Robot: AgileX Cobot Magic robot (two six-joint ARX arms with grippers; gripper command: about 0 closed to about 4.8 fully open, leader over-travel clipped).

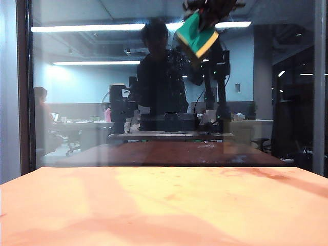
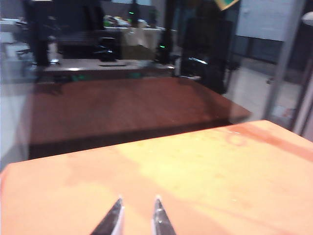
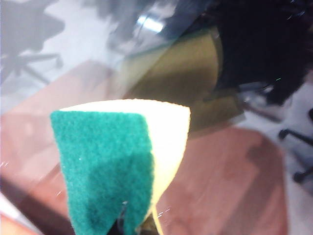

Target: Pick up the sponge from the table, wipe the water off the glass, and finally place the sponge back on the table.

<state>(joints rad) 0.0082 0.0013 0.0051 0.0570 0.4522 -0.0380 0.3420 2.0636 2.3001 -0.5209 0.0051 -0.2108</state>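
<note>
At the table's near left edge: the left gripper [image 2: 137,218] is hovering low over the bare orange table [image 1: 164,210], its two fingertips standing a little apart with nothing between them, so it is reading as released and idle.

Along the table's far edge: the glass [image 1: 92,102] is standing upright from the left frame to the right frame, mirroring a dim office, ceiling light strips and a darker copy of the tabletop.

High against the glass, right of centre: the sponge [image 1: 197,35] is hanging tilted near the top of the pane, green scouring layer uppermost and cream foam below, well clear of the table.

Right gripper: the right gripper [image 3: 128,223] is clenching the sponge [image 3: 122,161] at its upper end; only a sliver of dark finger is showing against the green layer, and the arm above it is running out of the exterior view's top edge.

Water: droplets are showing on the pane below and left of the sponge; a few faint glints are appearing in the right wrist view, too small to place.

Step in hand: wiping is looking underway, with the sponge up at the pane; whether it is actually touching the pane cannot be told.

Next move: pressing the sponge flat to the glass and sweeping across the wet patch, then lowering it to the table.
</note>
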